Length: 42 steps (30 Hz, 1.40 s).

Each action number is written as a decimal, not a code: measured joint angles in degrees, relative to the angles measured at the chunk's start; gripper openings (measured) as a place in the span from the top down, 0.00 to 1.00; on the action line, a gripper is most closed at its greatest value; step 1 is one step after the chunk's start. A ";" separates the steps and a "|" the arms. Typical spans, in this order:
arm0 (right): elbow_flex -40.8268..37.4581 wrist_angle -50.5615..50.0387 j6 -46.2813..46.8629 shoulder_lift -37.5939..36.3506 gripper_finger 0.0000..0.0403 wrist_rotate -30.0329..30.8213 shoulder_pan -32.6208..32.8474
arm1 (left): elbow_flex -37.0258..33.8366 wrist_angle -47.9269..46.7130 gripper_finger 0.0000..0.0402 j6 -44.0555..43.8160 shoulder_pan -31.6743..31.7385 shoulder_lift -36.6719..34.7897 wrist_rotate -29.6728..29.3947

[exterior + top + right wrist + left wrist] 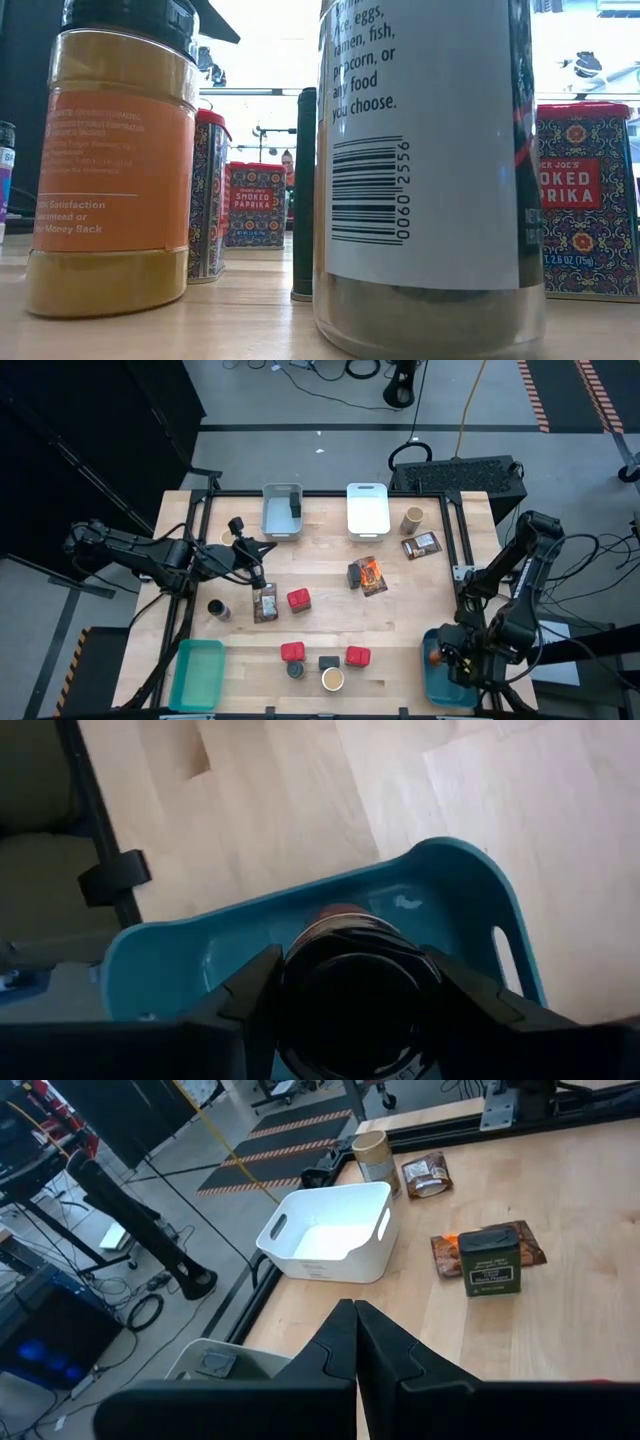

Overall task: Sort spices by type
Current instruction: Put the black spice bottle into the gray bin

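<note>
I have the right tool (pixel 355 1010) clamped on a dark jar (pixel 358 982) over the blue bin (pixel 460 885); my left tool (pixel 355 1355) hangs closed, empty, above the worktop (pixel 560 1330).

Bright backlit low view, readable foreground.

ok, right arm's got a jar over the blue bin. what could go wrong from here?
1. The right end effector holds the dark-lidded jar above the blue bin; released from there, it may tip or roll.
2. The left end effector, shut and empty, sits near a packet and red tin; a swing might knock them.
</note>
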 joint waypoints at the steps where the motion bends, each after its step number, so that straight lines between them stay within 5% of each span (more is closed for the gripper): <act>1: -0.43 0.49 0.00 0.00 0.57 0.01 0.00 | 0.00 -0.02 1.00 0.01 -0.01 0.00 0.00; 42: -1.41 -0.59 -0.02 9.03 0.48 0.38 -0.22 | 0.00 -0.15 1.00 0.06 -0.02 0.00 -0.02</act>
